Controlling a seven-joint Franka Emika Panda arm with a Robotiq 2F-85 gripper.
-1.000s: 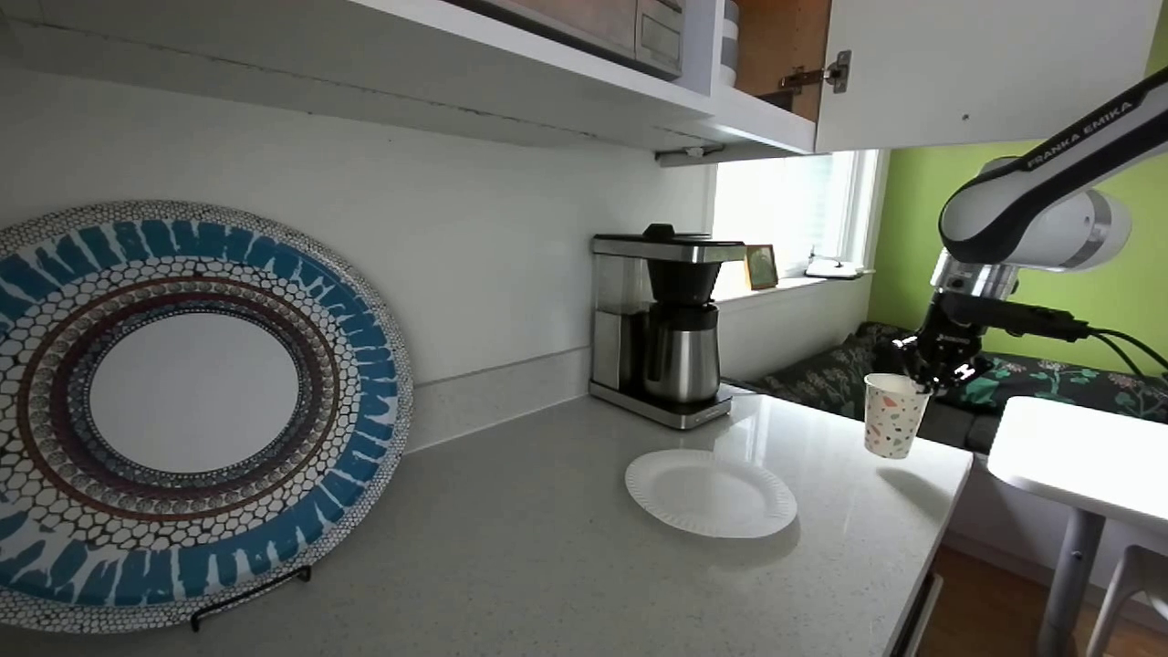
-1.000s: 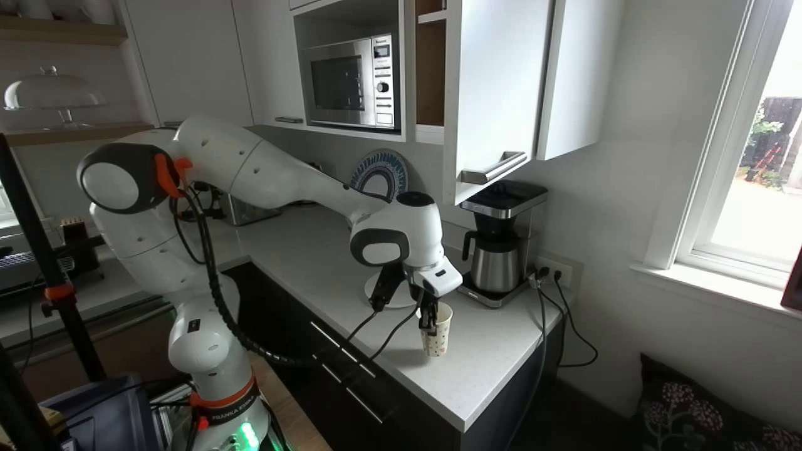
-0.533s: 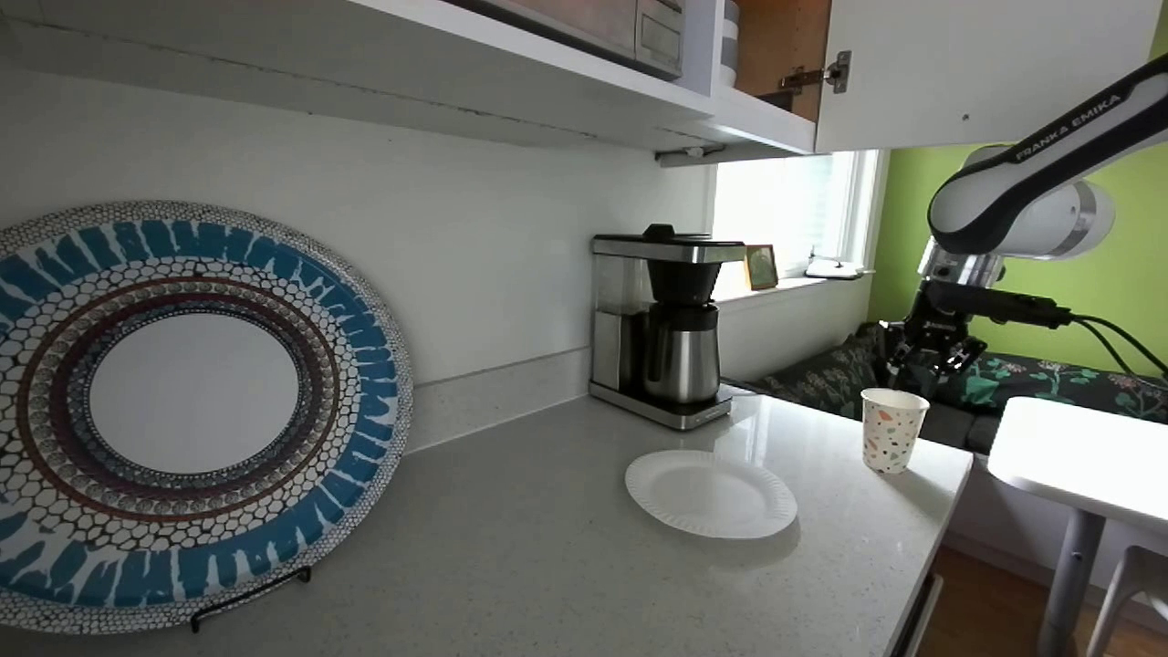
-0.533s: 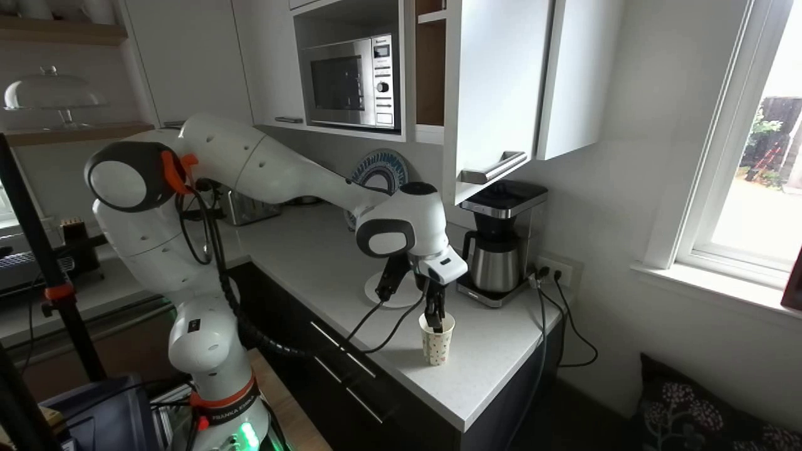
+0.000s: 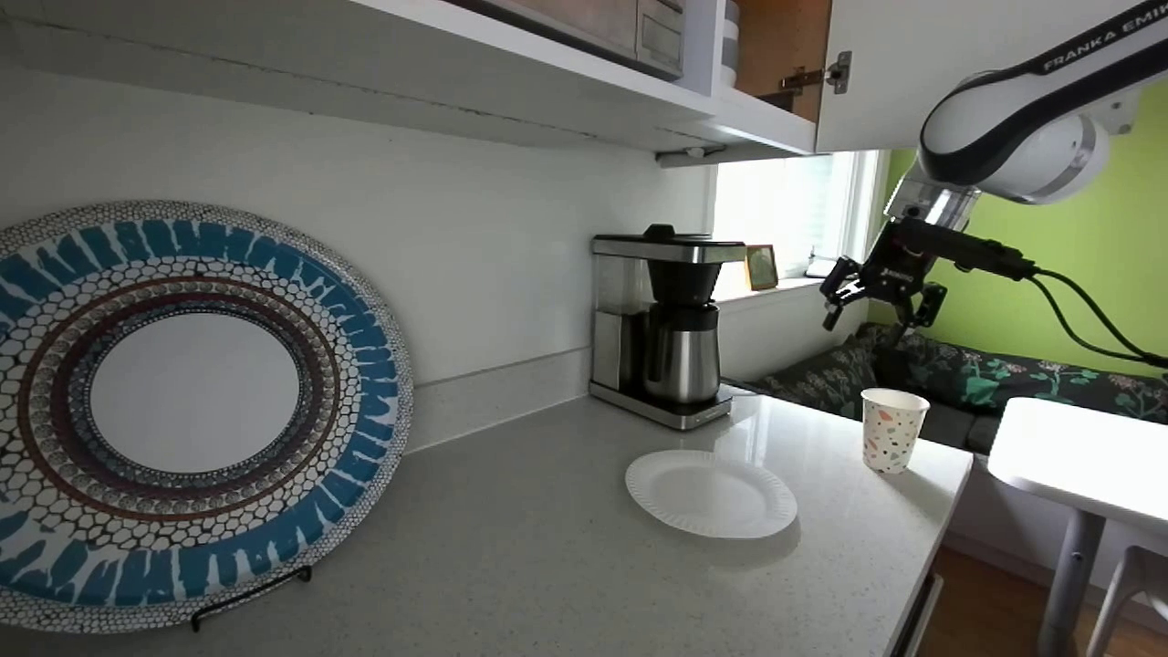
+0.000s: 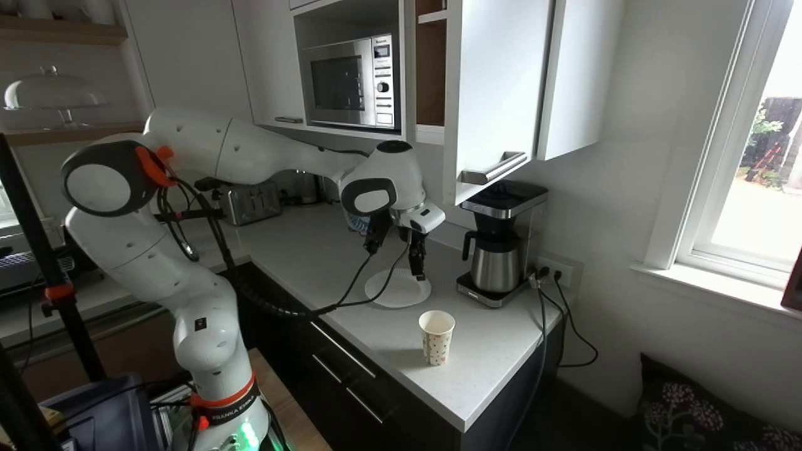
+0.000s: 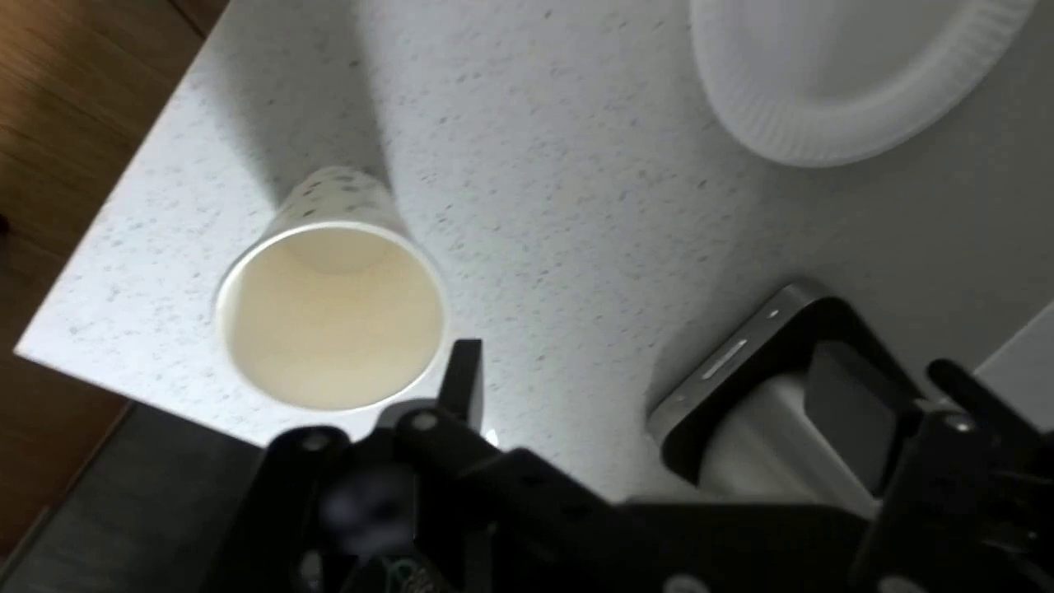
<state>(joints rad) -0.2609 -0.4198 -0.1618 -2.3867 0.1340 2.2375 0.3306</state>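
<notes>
A speckled paper cup (image 5: 890,433) stands upright on the counter near its end corner. My gripper (image 5: 862,328) is raised above the counter, its fingers spread wide with nothing between them. In the other camera's side-on look, the gripper (image 6: 418,275) hangs above and behind the cup (image 6: 437,344), a finger overlapping the right edge of the white paper plate (image 6: 398,299). From the wrist view I look down into the empty-looking cup (image 7: 333,329); one fingertip (image 7: 463,375) appears beside its rim, while the second finger (image 7: 856,412) appears over the coffee maker (image 7: 733,358).
The coffee maker with its steel carafe (image 5: 682,365) stands against the wall. A cabinet door (image 6: 495,94) hangs open over the counter, beside the microwave (image 6: 341,84). A large patterned plate (image 5: 196,392) leans on a stand. The counter's corner lies close to the cup.
A second ago the gripper was shut on the cup's rim, holding it tilted just off the counter. The cup now stands upright, released; the gripper has opened wide, risen and moved away from it.
</notes>
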